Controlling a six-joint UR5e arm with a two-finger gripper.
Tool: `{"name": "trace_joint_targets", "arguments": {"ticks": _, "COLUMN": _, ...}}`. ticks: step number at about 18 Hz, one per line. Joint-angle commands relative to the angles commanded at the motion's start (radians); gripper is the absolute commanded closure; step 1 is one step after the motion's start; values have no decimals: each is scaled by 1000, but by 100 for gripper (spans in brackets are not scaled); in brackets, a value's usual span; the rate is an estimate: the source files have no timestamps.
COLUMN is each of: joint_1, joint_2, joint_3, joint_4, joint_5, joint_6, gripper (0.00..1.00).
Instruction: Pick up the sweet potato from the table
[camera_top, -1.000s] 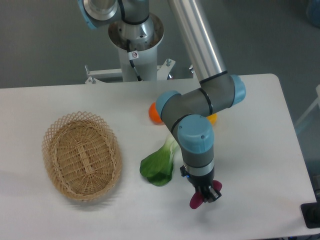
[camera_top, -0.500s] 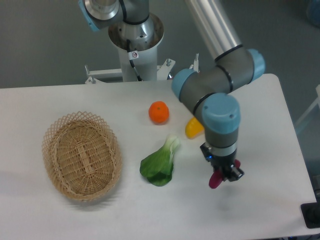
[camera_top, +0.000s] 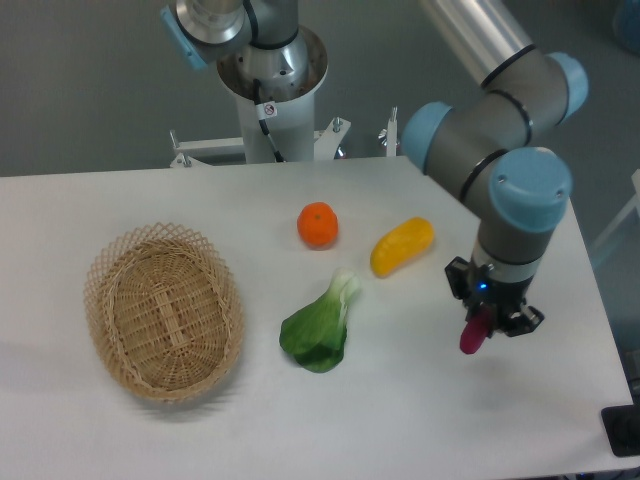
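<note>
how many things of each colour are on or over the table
orange: 1, the orange
yellow-orange: 1, the oblong vegetable
green: 1, the leafy green
magenta-purple: 1, the sweet potato, held in the gripper
tan: 1, the wicker basket
total: 5

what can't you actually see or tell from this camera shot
- Sweet potato: upper part hidden by the gripper; only the lower end shows.
- Fingertips and contact: too small and dark to make out.
- Gap between the sweet potato and the table: not judgeable from this single view.
- Arm: cut off by the top edge.
</note>
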Motion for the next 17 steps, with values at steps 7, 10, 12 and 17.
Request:
{"name": "trace_joint_targets", "arguments": {"ticks": 7, "joint_1": 19, "joint_2": -12, "joint_3": 23, "joint_4": -3, "joint_5": -15, "joint_6": 40, "gripper": 70}}
{"name": "trace_joint_targets", "arguments": {"ticks": 10, "joint_1": 17, "joint_2": -17, "joint_3": 23, "joint_4": -2, "joint_5": 14, "joint_6": 66, "gripper": 69}}
{"name": "trace_joint_targets", "arguments": {"ticks": 12, "joint_1": 17, "joint_2": -18, "joint_3": 22, "joint_4": 0, "joint_5": 15, "joint_6": 74, "gripper": 70}}
{"name": "trace_joint_targets", "arguments": {"ticks": 17, "joint_1": 17, "joint_2": -20, "joint_3": 17, "joint_4": 5, "joint_5": 21, "joint_6": 74, "gripper": 70}}
